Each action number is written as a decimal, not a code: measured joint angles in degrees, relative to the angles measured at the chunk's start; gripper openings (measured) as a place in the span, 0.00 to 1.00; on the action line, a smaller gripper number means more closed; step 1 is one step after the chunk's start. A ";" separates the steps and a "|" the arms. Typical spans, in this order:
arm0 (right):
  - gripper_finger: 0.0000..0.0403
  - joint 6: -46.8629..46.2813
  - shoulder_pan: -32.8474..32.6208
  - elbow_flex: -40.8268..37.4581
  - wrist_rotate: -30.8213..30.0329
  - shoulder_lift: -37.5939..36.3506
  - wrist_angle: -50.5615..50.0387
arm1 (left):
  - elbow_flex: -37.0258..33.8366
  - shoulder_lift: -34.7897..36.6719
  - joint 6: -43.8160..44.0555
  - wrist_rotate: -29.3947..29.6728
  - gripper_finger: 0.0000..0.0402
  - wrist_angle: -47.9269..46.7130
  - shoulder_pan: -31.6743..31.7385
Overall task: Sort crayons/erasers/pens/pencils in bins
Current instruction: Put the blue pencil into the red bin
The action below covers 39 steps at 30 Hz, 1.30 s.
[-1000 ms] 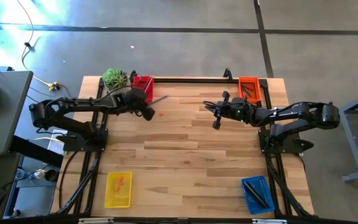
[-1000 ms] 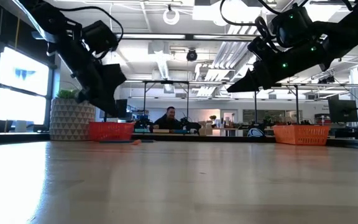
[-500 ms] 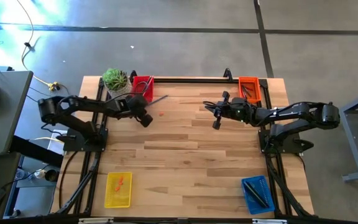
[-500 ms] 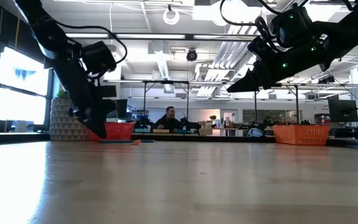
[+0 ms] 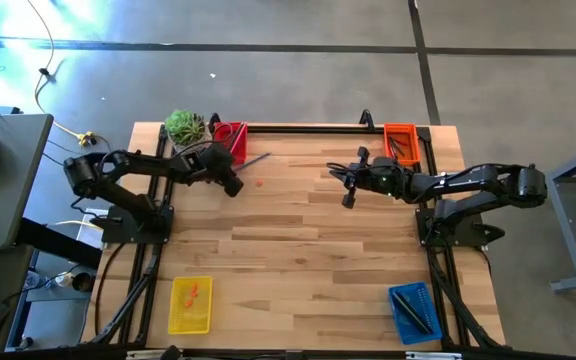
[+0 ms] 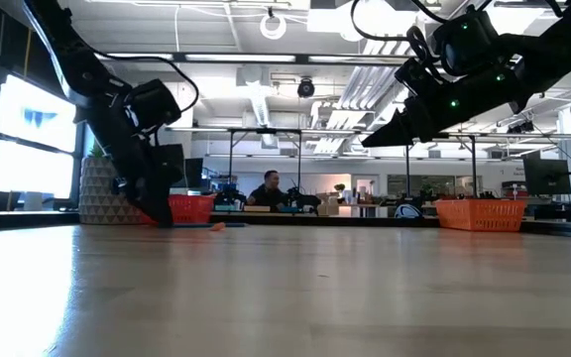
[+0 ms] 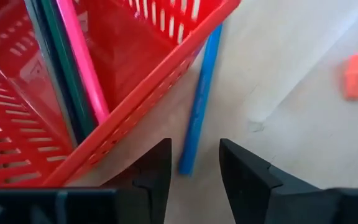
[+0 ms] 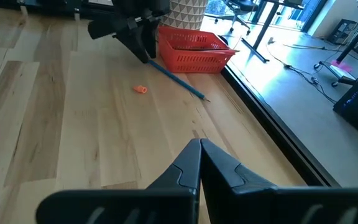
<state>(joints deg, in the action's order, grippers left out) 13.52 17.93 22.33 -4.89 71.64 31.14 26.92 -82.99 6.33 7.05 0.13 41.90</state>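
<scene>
1. Left gripper (image 7: 194, 163): fingers parted with nothing between them, low over the table, just beside the corner of the red bin (image 7: 166, 59).
2. Target: a blue pencil (image 7: 199, 102) lies flat on the wood, directly ahead of the left gripper. Its near end sits at the gap between the two fingers, not yet enclosed.
3. Long axis: the pencil runs away from the fingertips, close to the gripper's forward direction and alongside the red bin's wall. The fingers therefore stand on either side of the shaft, so a short forward and downward advance would likely bracket it.
4. Clearance: the bin wall is just beside the pencil on one side. That finger risks catching the mesh.
5. Secondary item: an orange eraser lies on the table, apart from the pencil on the side away from the bin.
6. Right gripper (image 8: 200, 147): fingers pressed together, empty, hovering well apart from the pencil (image 8: 178, 79). The left arm is clearly the nearer one.
</scene>
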 joint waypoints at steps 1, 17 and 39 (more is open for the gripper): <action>0.00 0.00 0.00 0.00 0.00 0.00 -0.02 | 0.00 -0.76 -0.75 -0.24 0.30 0.15 0.22; 0.00 0.00 0.00 0.00 0.00 0.00 0.00 | 0.28 -3.02 -4.62 -9.88 0.08 -0.38 -3.09; 0.00 -0.01 0.00 0.00 0.85 0.00 0.02 | -0.22 6.63 9.74 -15.10 0.03 -14.78 -16.82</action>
<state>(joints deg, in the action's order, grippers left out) 13.51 17.93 22.33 -4.03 71.64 31.16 26.70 -76.36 16.08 -8.05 -14.65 25.08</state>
